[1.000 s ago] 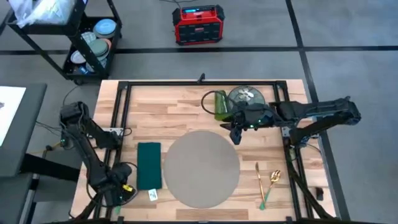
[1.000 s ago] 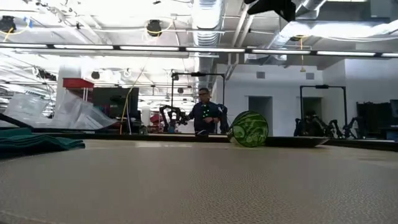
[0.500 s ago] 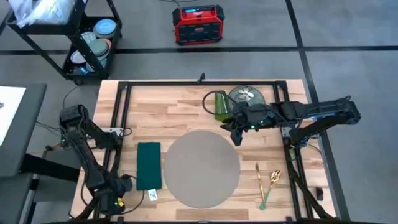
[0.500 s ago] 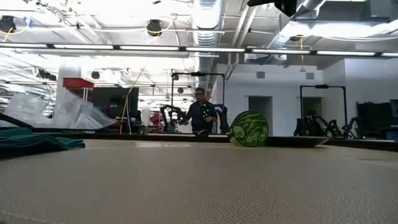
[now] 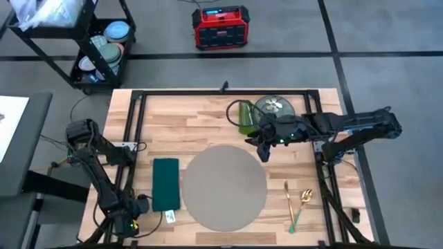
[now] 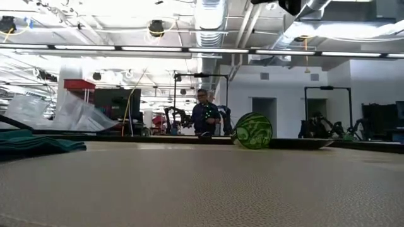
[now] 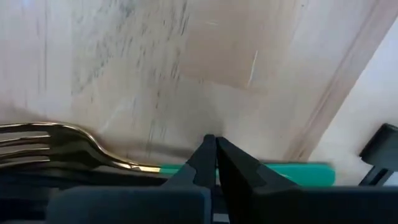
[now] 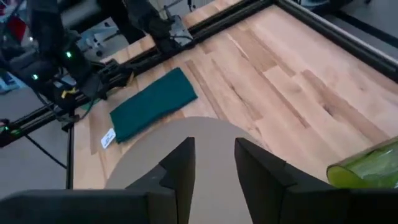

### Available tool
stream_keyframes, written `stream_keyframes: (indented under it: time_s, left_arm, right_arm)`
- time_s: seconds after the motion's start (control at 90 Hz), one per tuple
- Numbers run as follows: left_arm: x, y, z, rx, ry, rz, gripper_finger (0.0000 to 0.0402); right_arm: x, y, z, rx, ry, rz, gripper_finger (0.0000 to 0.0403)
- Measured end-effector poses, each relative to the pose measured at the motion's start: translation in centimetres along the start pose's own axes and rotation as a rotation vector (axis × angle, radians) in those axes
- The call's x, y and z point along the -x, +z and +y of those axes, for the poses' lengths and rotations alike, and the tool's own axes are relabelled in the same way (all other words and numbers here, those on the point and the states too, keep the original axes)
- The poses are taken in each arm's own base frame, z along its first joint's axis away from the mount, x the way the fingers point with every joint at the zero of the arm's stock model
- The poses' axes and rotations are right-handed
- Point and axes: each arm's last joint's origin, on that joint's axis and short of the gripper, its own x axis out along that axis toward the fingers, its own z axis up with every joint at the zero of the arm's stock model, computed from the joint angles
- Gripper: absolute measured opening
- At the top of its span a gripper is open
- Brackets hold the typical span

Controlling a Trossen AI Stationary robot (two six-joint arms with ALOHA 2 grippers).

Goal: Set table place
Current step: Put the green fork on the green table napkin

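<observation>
The round grey placemat lies in the middle of the wooden table, with a green napkin to its left. My left gripper is at the table's near left corner, shut on nothing, above a fork with gold tines and a green handle. My right gripper hangs open above the placemat's far right rim, holding nothing. Behind it are a floral plate and a green cup lying on its side. My left gripper has its two shut fingers above the fork's green handle, not gripping it. The fingers lie across the fork. The tines stick out to one side and the handle to the other, roughly level.
A gold spoon and a second gold utensil with a green handle lie right of the placemat. A small card lies near the napkin's near end. Black frame rails run around the table. A cart stands beyond the far left corner.
My left gripper has drawn a little toward the table's near left corner, staying shut. A person in the room behind has shifted slightly.
</observation>
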Motion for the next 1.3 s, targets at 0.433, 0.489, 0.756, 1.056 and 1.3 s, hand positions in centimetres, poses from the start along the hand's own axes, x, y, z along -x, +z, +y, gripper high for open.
stream_keyframes:
  time_s: [0.433,0.489,0.756,1.056,1.3]
  left_arm:
    - [0.5,1.3,0.1,0.003,-0.008,0.043,0.0000]
    - [0.7,1.4,-0.1,-0.017,-0.018,0.048,0.0000]
    - [3.1,4.8,-3.0,-0.055,-0.185,-0.204,0.0000]
    - [5.1,5.5,-2.4,0.065,-0.152,-0.165,0.0000]
    - [7.0,5.1,0.6,0.394,0.151,-0.118,0.0000]
  right_arm:
    - [-0.3,0.8,-1.5,0.037,-0.056,-0.019,0.0102]
    - [-0.4,0.8,-1.6,0.053,-0.060,-0.020,0.0102]
    - [-0.5,1.1,-2.0,0.049,-0.061,-0.024,0.0102]
    - [-0.4,1.1,-1.9,0.050,-0.026,-0.013,0.0102]
    - [-0.3,1.0,-1.6,0.103,-0.022,-0.006,0.0102]
